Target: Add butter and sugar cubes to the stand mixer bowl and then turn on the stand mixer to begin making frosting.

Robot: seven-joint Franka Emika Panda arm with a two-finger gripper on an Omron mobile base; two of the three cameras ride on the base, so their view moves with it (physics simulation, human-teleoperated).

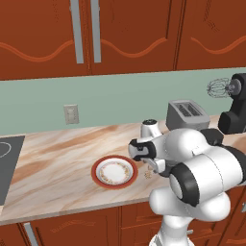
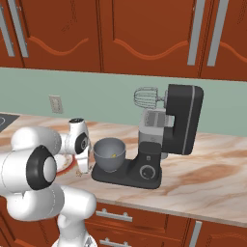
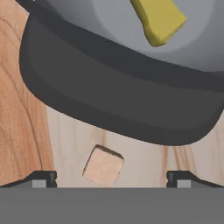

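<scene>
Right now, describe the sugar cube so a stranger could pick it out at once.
Find the black stand mixer on the marble counter. Just beside its flat base, toward the red-rimmed plate, lies the sugar cube: tiny, tan, square-edged, on bare counter, unlike the yellow butter inside the grey bowl.

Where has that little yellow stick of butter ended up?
The butter lies inside the grey stand mixer bowl; the right base view shows it as a yellow speck in the bowl, left of the mixer's column.
</scene>
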